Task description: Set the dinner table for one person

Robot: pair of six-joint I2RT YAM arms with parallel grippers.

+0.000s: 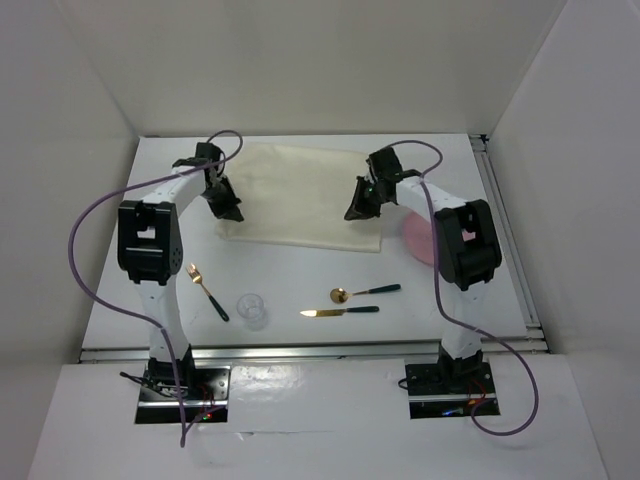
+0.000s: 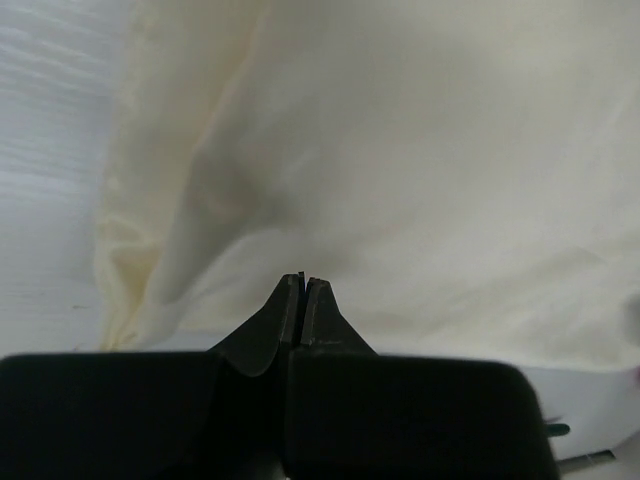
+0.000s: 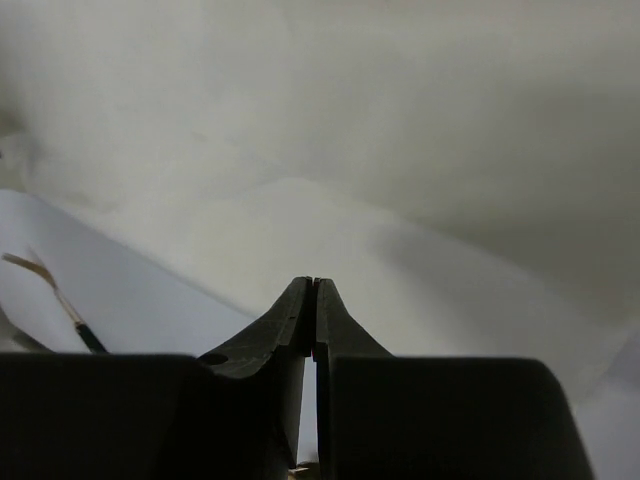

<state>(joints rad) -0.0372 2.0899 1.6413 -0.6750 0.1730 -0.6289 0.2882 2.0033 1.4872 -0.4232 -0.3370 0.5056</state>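
The large plain white rectangular tabletop (image 1: 300, 270) fills the space between white walls, with both arm bases bolted at its near edge. On its far half lies the cream cloth placemat (image 1: 300, 195), the landmark here, slightly skewed and rumpled along its left side. The left arm rises from its base, bends at a black elbow and reaches forward, so the left pincer (image 1: 228, 208) hangs over the placemat's near-left corner. The right arm mirrors it, with the right pincer (image 1: 357, 208) over the near-right edge. In the left wrist view the left pincer (image 2: 304, 282) has its fingertips pressed together with no cloth seen between them. In the right wrist view the right pincer (image 3: 314, 285) is likewise closed at the tips and holds nothing visible. Nearer than the placemat, bare tabletop separates a gold fork with a dark handle (image 1: 207, 290), a small clear glass (image 1: 252, 310), a gold spoon with a green handle (image 1: 365, 292) and a gold knife with a green handle (image 1: 338, 312). Right of the placemat, a pink round plate (image 1: 418, 240) is largely hidden behind the right arm. The right wrist view cuts off a gold-and-dark piece of cutlery (image 3: 38, 268) that cannot be identified.
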